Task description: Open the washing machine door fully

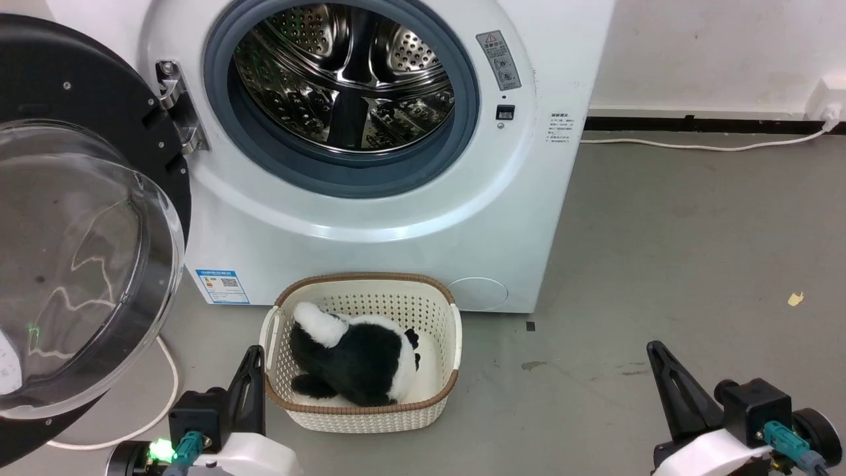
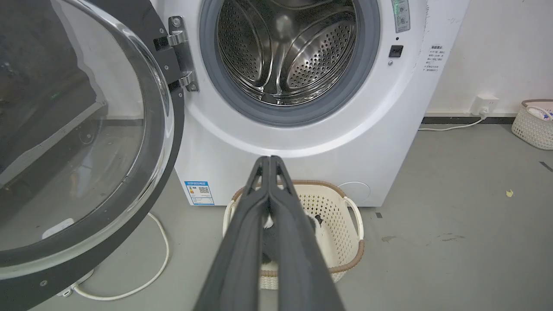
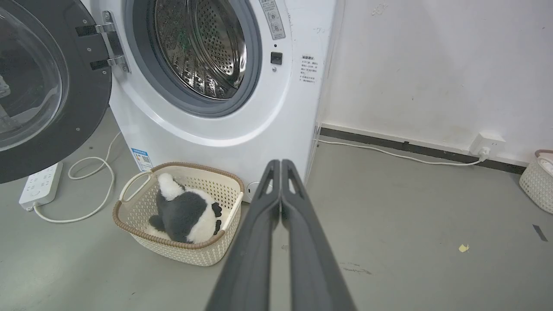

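My left gripper (image 2: 269, 160) has its fingers pressed together on nothing, low down just beside the basket (image 1: 452, 330). My right gripper (image 3: 281, 162) is likewise closed and empty, well apart over the floor (image 1: 661, 264). The washing machine door (image 1: 86, 225) hangs swung out to my left on its hinge (image 1: 177, 106), leaving the drum (image 1: 344, 73) wholly uncovered. I judge it near its limit. If any swing is left, I'd nudge the black rim (image 1: 59, 73) far from the hinge, slowly, keeping off the glass bowl (image 1: 66, 284) and stopping once the hinge resists.
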Available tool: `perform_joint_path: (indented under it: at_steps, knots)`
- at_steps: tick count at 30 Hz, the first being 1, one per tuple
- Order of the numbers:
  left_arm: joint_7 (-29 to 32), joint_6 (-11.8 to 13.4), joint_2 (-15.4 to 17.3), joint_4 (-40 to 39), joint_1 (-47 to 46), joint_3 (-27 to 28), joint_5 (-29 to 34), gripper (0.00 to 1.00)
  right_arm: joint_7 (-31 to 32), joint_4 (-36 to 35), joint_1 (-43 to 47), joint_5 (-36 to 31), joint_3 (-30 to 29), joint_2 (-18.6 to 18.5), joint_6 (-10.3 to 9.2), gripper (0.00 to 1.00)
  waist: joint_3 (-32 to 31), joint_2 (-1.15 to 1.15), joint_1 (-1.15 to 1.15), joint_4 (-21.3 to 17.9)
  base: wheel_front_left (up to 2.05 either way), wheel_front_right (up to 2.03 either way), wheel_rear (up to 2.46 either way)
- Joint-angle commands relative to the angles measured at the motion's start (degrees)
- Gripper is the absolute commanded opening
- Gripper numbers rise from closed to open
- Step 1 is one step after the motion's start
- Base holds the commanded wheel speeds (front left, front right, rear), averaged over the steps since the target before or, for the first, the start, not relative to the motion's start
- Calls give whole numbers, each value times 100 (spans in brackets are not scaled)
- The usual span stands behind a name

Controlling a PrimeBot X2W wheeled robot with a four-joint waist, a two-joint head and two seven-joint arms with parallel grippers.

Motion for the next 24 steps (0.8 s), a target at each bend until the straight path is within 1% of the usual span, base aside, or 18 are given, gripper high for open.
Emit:
perform_joint_path:
  at_steps: [1,24]
  knots:
    - [43,-33,-44,-36,-97,20,67,0,30,-7,-130,-32,13,20,4,0,-1,0,0,-3,0,0,0]
    - [311,-141,-103,-136,-199,148,290,0,300,-10,-251,-52,41,24,4,0,-5,0,0,-43,0,0,0]
